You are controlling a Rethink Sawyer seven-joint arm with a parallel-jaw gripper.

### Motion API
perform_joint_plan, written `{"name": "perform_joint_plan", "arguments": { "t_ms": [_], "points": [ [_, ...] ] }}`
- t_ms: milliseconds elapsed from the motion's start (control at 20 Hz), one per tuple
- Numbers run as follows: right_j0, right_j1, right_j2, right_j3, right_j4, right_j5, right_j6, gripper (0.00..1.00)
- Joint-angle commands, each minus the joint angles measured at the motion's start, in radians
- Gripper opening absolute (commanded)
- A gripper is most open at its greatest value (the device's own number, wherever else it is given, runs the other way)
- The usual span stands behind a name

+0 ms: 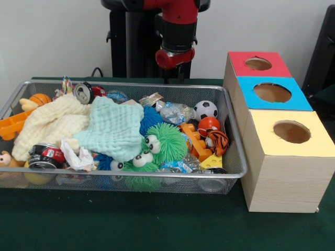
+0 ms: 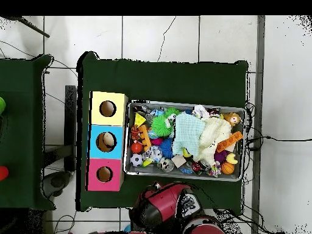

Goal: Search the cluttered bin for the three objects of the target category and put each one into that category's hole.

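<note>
A wire bin (image 1: 157, 83) holds a heap of toys. A soccer ball (image 1: 205, 109), a red ball (image 1: 209, 123) and a striped tiger toy (image 1: 217, 141) lie at its right end, and a small basketball (image 1: 40, 98) at the far left. Green fuzzy toys with eyes (image 1: 165, 141) sit in the middle beside a mint cloth (image 1: 116, 125) and a pale yellow cloth (image 1: 52, 123). To the right stand three boxes with round holes: red (image 1: 238, 60), blue (image 1: 298, 102), yellow (image 1: 314, 146). My gripper (image 1: 174, 77) hangs behind the bin's far rim, holding nothing that I can see.
Two cans (image 1: 84, 92) (image 1: 44, 156), a yellow cheese wedge (image 1: 212, 162), an orange block (image 1: 193, 141) and crumpled wrappers fill the gaps. In the overhead view something pale shows inside the blue box (image 2: 95, 141)'s hole. Green cloth covers the table (image 1: 131, 225).
</note>
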Motion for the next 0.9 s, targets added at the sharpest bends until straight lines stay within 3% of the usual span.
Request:
{"name": "perform_joint_plan", "arguments": {
  "t_ms": [50,650,900],
  "points": [
    [0.031,0.076,-0.021,-0.170,-0.027,-0.121,0.115,1.00],
    [0.045,0.158,-0.046,-0.231,0.003,-0.182,0.119,1.00],
    [-0.020,0.102,0.027,-0.206,-0.020,-0.109,0.091,1.00]
  ]
}}
